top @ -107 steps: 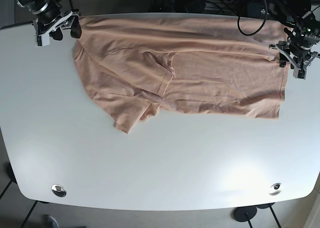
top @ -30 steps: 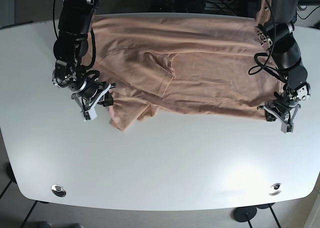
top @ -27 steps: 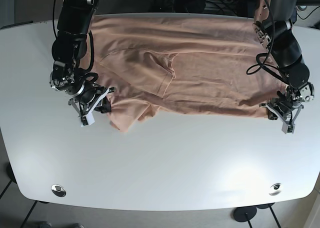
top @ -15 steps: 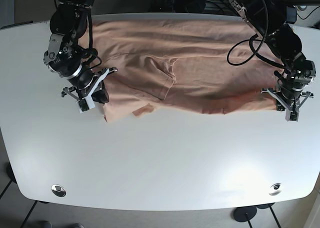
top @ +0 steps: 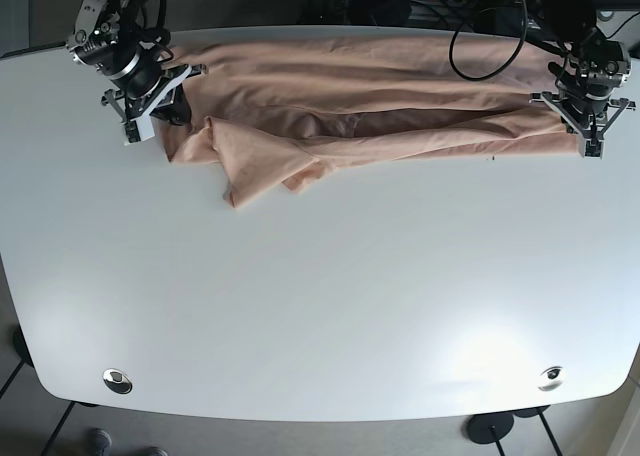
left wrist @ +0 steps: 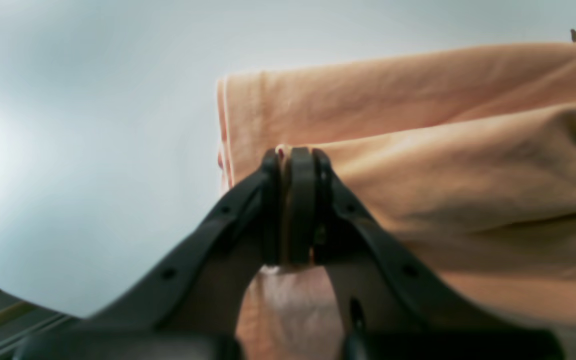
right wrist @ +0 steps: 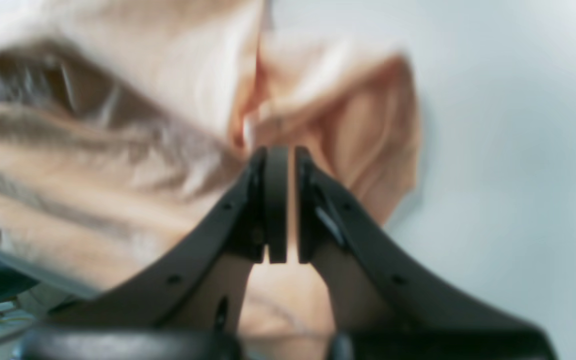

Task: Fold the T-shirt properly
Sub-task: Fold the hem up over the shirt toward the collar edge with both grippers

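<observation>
The peach T-shirt (top: 370,106) lies stretched as a long band across the top of the white worktop (top: 320,296), running from the upper left of the base view almost to the upper right, with its near edge doubled up over the far part so that a dark slit of shadow shows along the middle. At the left end of that band a loose flap with a sleeve hangs down toward the centre of the frame, rumpled and coming to a point. The left gripper (top: 589,126) sits at the upper right of the base view, on the shirt's end there; in its own wrist view the left gripper (left wrist: 295,160) has its black jaws clamped together on a fold of the cloth, a thin pale edge of fabric peeping out at the tips, with a hemmed edge lying flat on the worktop just beyond. The right gripper (top: 150,111) is at the upper left, at the shirt's other end; its wrist view is blurred, but the right gripper (right wrist: 280,160) shows its jaws drawn nearly together with peach cloth pinched between them and bunched folds rising behind.
</observation>
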